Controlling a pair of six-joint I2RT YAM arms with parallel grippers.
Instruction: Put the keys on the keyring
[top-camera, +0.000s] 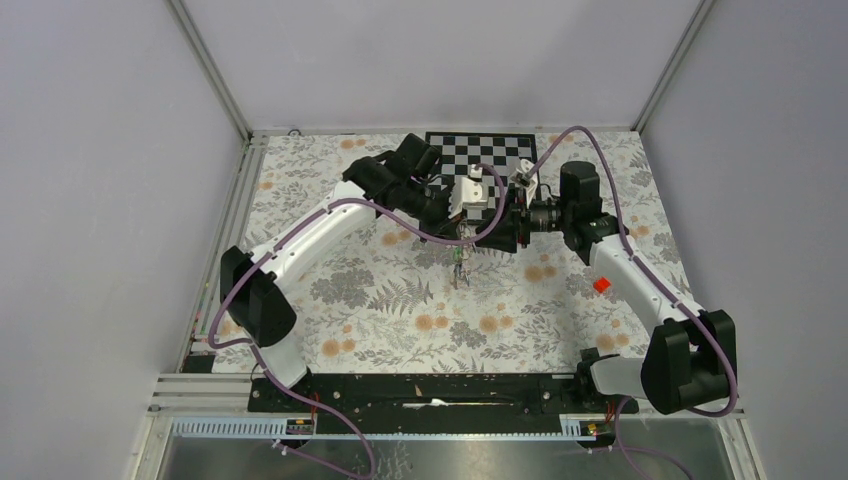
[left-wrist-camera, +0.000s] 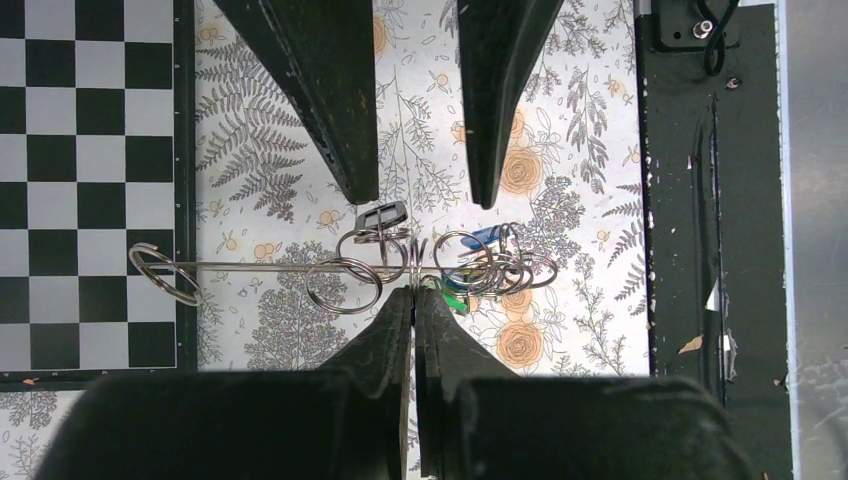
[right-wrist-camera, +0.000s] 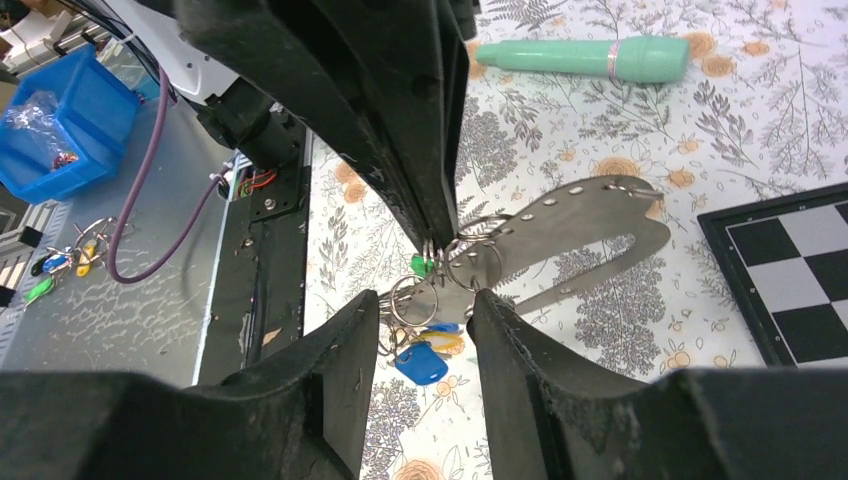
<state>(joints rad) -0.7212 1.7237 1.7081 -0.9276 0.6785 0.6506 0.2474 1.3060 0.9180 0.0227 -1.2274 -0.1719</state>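
Left hand (left-wrist-camera: 413, 293) (pinched closed) beside keys (left-wrist-camera: 483, 240)

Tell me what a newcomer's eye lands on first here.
Mid-table, the left gripper, shut, pinches a perforated metal plate hung with rings and bright keys, while the right gripper stands open just short of the cluster. A checkerboard lies at the far edge.

Standing here, I can read no lettering, number, brand or sign. The black-and-white chequered board (top-camera: 470, 148) shows only plain squares, the grey floral tablecloth (top-camera: 400, 305) only ferns and orange blossoms, and the small black rectangular tag (left-wrist-camera: 380, 214) is too small to read.
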